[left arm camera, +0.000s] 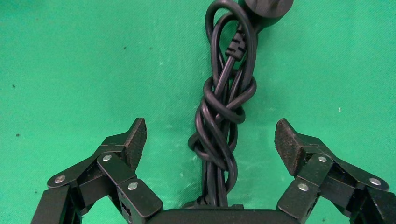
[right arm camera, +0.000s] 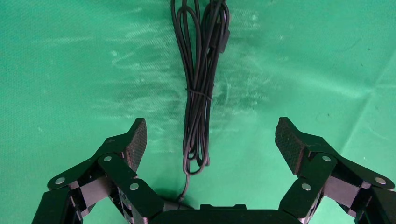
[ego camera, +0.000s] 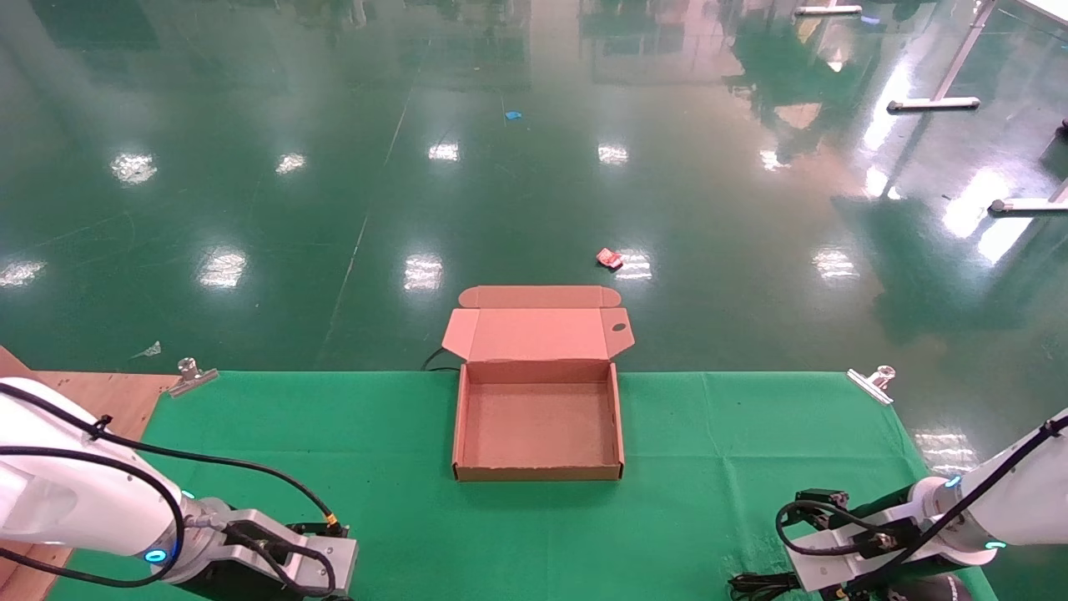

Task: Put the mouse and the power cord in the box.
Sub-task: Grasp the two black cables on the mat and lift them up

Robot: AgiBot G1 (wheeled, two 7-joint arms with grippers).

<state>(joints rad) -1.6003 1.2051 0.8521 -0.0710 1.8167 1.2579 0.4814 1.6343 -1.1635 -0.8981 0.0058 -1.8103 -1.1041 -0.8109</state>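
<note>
Above power cord (left arm camera: 223, 116), left gripper (left arm camera: 211, 140) fingers wide apart, right gripper (right arm camera: 211, 140) fingers likewise over thin wire (right arm camera: 200, 98)

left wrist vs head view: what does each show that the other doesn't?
Only the left wrist view: the knotted power cord with its plug, lying on the green cloth between the open fingers of the left gripper.

Only the head view: the box, open and empty, in the middle of the table, the right arm low at the near right, two clips at the table's far corners, and the green floor beyond.

Both: the green cloth and the left arm's hardware.
</note>
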